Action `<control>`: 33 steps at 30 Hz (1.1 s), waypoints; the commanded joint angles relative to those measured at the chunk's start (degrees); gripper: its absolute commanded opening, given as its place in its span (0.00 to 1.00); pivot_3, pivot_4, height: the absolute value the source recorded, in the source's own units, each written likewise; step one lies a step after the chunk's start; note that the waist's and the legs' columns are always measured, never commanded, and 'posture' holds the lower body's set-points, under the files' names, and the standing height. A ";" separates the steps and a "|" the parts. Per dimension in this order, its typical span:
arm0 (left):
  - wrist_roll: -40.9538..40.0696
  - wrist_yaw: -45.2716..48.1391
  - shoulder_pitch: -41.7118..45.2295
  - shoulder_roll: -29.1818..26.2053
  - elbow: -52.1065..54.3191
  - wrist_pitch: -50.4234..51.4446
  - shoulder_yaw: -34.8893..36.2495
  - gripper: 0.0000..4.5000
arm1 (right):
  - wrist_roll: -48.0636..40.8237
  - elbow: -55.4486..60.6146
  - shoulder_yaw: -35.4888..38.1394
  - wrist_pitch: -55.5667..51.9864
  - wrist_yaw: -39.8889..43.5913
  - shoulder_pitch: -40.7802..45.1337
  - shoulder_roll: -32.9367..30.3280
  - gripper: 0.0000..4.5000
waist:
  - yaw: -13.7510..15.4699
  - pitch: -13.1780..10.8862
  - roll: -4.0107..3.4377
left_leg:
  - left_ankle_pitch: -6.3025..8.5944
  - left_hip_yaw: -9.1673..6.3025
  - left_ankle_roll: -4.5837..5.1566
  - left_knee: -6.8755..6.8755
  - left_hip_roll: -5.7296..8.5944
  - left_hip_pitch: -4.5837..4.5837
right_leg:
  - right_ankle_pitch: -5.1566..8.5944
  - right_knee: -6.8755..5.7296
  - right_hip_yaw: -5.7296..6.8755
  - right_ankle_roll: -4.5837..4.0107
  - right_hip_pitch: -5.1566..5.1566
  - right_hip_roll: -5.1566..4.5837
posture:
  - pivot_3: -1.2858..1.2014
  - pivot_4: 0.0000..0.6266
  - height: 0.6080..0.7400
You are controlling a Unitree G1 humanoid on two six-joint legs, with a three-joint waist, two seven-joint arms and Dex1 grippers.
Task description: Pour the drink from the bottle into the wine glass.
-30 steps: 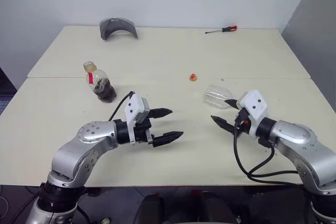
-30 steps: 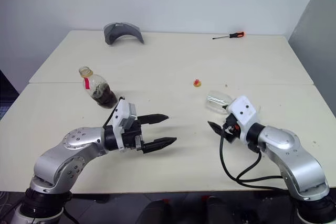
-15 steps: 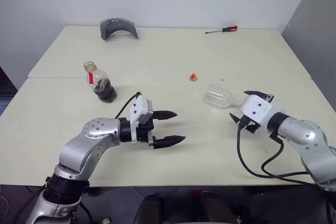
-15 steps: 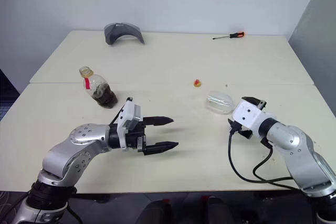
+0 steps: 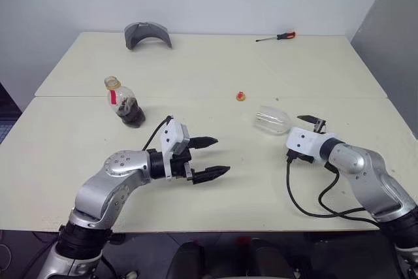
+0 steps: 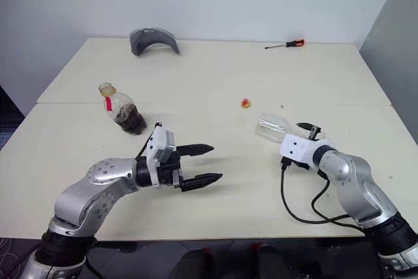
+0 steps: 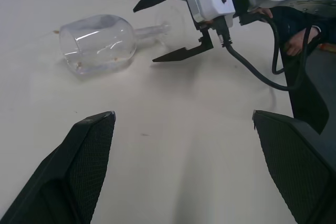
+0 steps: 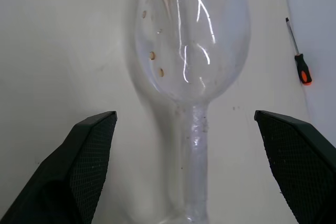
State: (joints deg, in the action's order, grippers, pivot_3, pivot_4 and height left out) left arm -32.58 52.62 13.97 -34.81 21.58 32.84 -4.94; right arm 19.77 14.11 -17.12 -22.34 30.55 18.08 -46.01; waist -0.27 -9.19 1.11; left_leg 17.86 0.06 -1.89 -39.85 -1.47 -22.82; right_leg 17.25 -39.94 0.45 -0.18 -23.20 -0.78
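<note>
Both my grippers are spread and hold nothing. My right gripper (image 7: 173, 24), level and low over the table (image 5: 215, 63), straddles the stem of the wine glass (image 5: 273, 120), which lies on its side and needs standing up. My left gripper (image 5: 208, 157) hovers mid-table, pointing right. Far left stands the bottle (image 5: 124, 102), its drink (image 5: 130, 114) unpoured.

On the far side of my table (image 5: 209, 63) a grey curved piece (image 5: 147, 34) — some kind of plastic shell — rests near the back edge to my left. Well apart from it, a screwdriver (image 5: 275, 37) with a red-and-black handle lies toward the far right corner. A small yellow-red cap (image 5: 240, 97) sits alone near the middle — just short of the seam between the two tabletops.
</note>
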 commanded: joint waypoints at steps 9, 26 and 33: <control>-0.76 -1.15 0.01 -0.01 2.88 -0.22 1.43 1.00 | 6.51 -9.20 0.35 4.53 -0.88 5.48 2.70 0.99 | 0.00 0.00 0.00 | -0.01 0.01 -0.01 -0.01 0.01 0.01 | 0.00 -0.02 0.00 -0.01 0.00 -0.01 | 0.52 0.24 1.00; -0.53 -0.87 2.43 0.20 1.52 -0.10 1.31 1.00 | 7.74 -13.45 1.40 5.88 0.39 7.10 4.81 0.79 | -0.02 0.02 0.00 | -0.01 0.01 -0.01 -0.02 0.00 0.02 | -0.01 -0.04 0.01 -0.01 0.01 -0.01 | 0.52 0.24 1.00; -0.56 -0.84 2.14 -0.07 1.77 0.00 1.46 1.00 | 8.38 -13.56 1.59 6.18 0.65 7.10 5.18 0.24 | -0.02 0.02 0.00 | -0.01 0.02 -0.02 -0.02 0.00 0.02 | -0.01 -0.04 -0.01 -0.01 0.00 -0.01 | 0.52 0.24 1.00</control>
State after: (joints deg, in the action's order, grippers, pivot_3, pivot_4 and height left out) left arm -32.79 51.81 15.98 -34.66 22.23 33.29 -4.55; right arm 27.99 -0.32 -16.71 -16.67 31.12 24.16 -40.79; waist -0.28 -9.18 1.11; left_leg 17.85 0.08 -1.91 -39.87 -1.48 -22.80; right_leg 17.24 -39.98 0.45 -0.19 -23.19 -0.78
